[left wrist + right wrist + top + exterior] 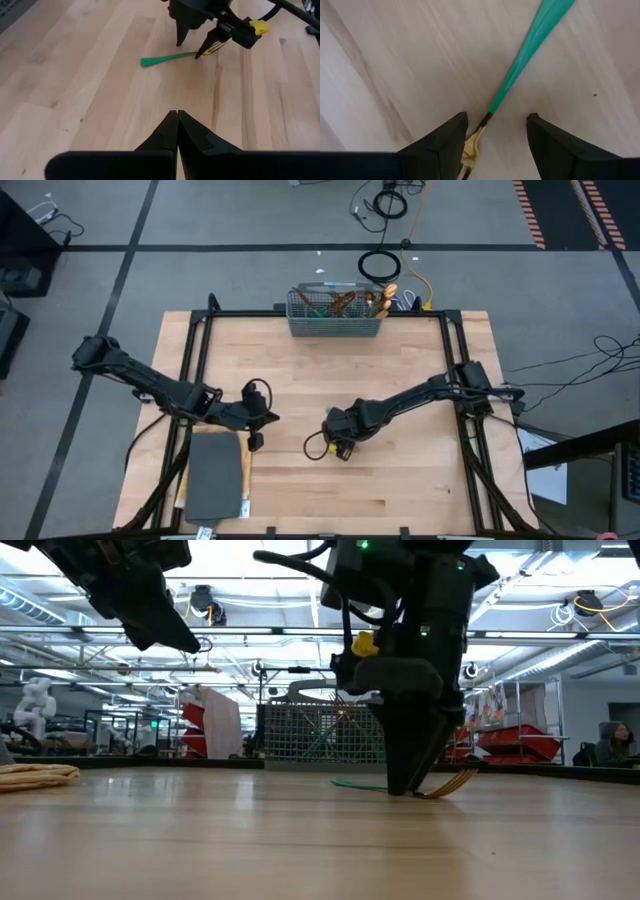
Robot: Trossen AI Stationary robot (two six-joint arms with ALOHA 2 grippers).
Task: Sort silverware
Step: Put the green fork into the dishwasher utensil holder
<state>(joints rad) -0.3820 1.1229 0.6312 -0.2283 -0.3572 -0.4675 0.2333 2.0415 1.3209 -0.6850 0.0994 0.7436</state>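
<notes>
One piece of silverware, a fork (165, 58) with a slim teal handle (530, 45) and a gold head (455, 783), lies flat on the wooden table near its middle. My right gripper (497, 137) points down over it, open, with one finger on either side of the fork's neck where handle meets head; its tips are at table height (405, 788). My left gripper (177, 131) is shut with nothing in it, raised above the table to the left of the fork (255, 423). My right gripper comes at the fork from above, its fingers across the fork's neck (487, 117). The gold head (470, 150) lies right beside one finger (451, 142); I cannot tell whether that finger touches it. The fork lies flat on the table.
A grey mesh caddy (335, 312) holding several pieces of silverware stands at the table's far edge. A dark grey mat (214, 476) lies at the near left. A coiled tan thing (35, 775) lies at the left in the low view. Bare wood surrounds the fork.
</notes>
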